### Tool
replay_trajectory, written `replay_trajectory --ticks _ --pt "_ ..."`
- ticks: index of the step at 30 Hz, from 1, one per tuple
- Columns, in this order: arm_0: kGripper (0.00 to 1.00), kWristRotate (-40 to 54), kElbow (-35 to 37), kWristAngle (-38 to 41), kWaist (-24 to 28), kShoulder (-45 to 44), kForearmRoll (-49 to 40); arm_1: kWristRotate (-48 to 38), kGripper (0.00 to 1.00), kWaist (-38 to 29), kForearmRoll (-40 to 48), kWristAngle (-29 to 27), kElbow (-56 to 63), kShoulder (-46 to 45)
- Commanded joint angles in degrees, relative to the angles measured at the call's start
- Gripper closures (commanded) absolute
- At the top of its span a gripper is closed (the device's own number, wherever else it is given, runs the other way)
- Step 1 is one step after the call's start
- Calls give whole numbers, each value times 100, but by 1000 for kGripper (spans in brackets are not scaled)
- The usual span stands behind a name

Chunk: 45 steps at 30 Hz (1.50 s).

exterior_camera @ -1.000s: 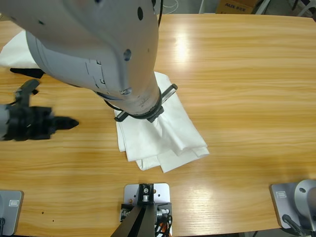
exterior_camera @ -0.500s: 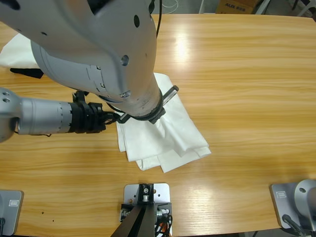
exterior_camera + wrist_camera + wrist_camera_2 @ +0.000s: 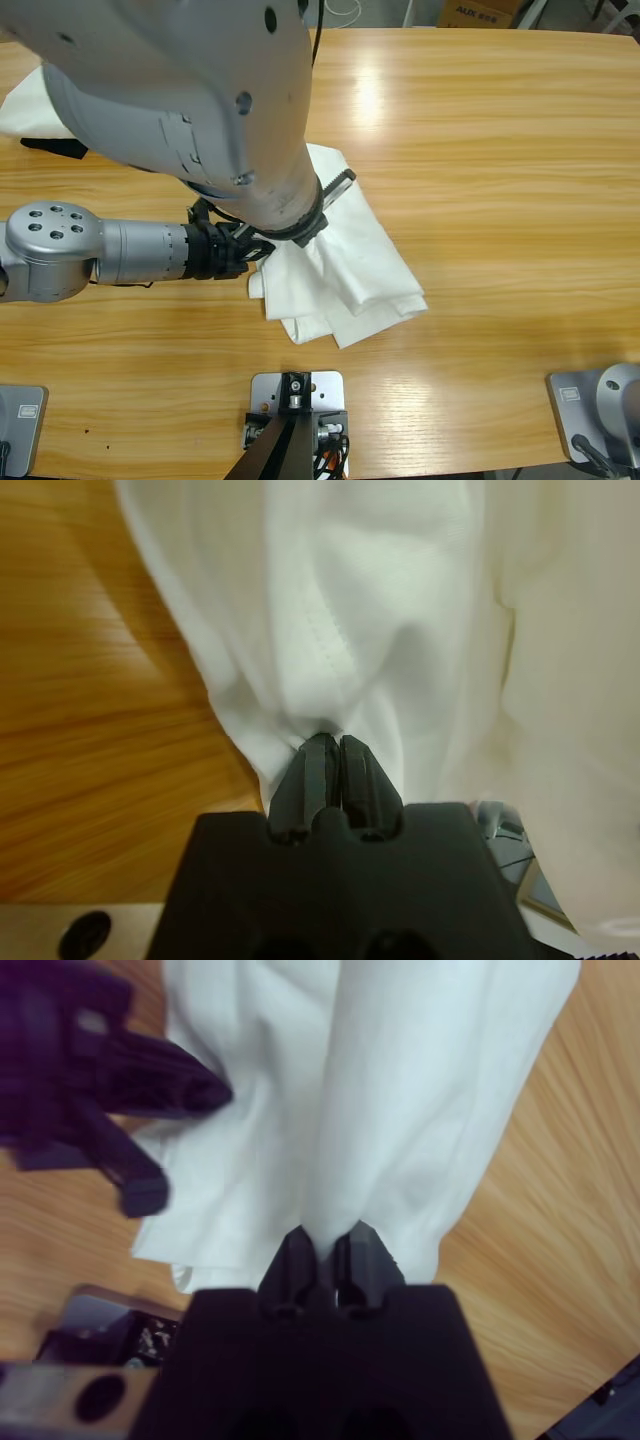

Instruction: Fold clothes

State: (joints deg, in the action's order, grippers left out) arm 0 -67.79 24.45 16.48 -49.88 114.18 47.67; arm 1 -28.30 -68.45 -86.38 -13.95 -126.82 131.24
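Note:
A white T-shirt [image 3: 365, 265] lies crumpled and partly folded at the middle of the wooden table [image 3: 500, 150]. My left arm reaches in from the left edge, and the left gripper [image 3: 254, 250] is at the shirt's left edge. In the left wrist view the left gripper [image 3: 330, 748] is shut on a fold of the T-shirt [image 3: 400, 600]. The right arm's big silver elbow [image 3: 190, 90] hides its own gripper in the high view. In the right wrist view the right gripper [image 3: 328, 1245] is shut on a ridge of the T-shirt [image 3: 420, 1090], with the left gripper [image 3: 150, 1075] at the upper left.
A second white garment [image 3: 30, 100] lies at the table's far left corner, partly under the elbow, with a small black object [image 3: 55, 147] beside it. Bare wood stretches over the right half of the table.
The left arm has travelled right from the left edge to the shirt's left side and shut on it. The shirt's left edge has shifted a little to the right.

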Motion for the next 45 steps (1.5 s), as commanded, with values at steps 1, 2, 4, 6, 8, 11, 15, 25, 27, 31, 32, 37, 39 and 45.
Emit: replay_trajectory --ticks 1,2,4,6,8,11,15,25,27,31,32,37,39,45 --pt "1000 -103 -296 49 -126 516 176 174 1000 77 -334 105 -702 687" --pt "1000 -103 -366 49 -124 500 219 203 1000 77 -411 156 -776 807" --pt "1000 -87 -492 38 -119 447 270 237 1000 77 -509 298 -864 1116" --pt "1000 -85 -623 31 -110 438 366 239 1000 77 -529 342 -955 1337" --pt "1000 -80 -719 17 -101 437 456 253 1000 77 -552 384 -1001 1511" --pt "1000 -77 -767 -2 -101 421 498 260 1000 77 -564 435 -985 1524" --pt "1000 -61 -767 -30 -101 421 521 254 1000 77 -555 416 -1149 1474" --pt "895 3 -886 -194 -92 264 519 205 0 77 -555 334 -1711 1309" --pt "185 307 -939 -364 -92 124 609 193 0 77 -562 326 -1753 1276" --pt "4 672 -899 -394 -75 -161 705 161 0 77 -569 305 -1732 1249" --pt "4 690 -902 -410 -75 -203 700 158 0 77 -567 305 -1741 1234" --pt "4 1070 -1145 -461 -31 -838 651 140 0 77 -564 87 -1725 792" --pt "4 1412 -1213 -461 -3 -1407 298 158 123 77 -559 -62 -1737 446" --pt "112 2416 -201 -693 4 -3664 -3570 137 1000 77 -555 10 -1669 -600"
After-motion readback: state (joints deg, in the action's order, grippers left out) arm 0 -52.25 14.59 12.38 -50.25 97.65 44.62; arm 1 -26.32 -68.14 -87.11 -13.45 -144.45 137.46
